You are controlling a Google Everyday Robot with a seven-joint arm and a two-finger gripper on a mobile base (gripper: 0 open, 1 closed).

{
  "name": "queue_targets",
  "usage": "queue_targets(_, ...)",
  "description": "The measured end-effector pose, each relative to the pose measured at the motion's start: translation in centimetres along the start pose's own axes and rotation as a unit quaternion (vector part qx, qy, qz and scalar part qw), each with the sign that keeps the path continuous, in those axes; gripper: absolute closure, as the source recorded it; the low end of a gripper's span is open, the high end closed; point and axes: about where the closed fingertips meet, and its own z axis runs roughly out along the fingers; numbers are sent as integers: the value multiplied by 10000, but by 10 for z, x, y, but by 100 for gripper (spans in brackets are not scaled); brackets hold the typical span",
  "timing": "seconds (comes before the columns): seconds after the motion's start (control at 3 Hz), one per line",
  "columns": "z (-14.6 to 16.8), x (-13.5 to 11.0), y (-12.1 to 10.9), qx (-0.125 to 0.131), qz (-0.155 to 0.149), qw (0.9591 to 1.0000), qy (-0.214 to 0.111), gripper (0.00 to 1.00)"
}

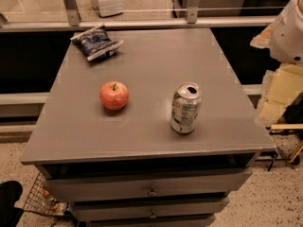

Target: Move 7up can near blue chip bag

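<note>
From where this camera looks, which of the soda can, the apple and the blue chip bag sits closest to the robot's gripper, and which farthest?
The gripper hangs at the right edge, beyond the table.
1. 7up can: right side of the table, clearly nearest.
2. apple, left of centre, and blue chip bag, far left corner: too close to call.

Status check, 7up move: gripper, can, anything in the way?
Gripper and white arm section at right edge. 7up can upright, front right of table; blue chip bag back left. Apple just off the straight path.
</note>
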Motion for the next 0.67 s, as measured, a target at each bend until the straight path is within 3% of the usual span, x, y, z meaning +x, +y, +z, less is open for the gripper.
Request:
queue_targets(0.33,0,0,0,1,0,10000,0,0)
queue_targets(0.67,6,3,-5,-68,96,9995,-294,0)
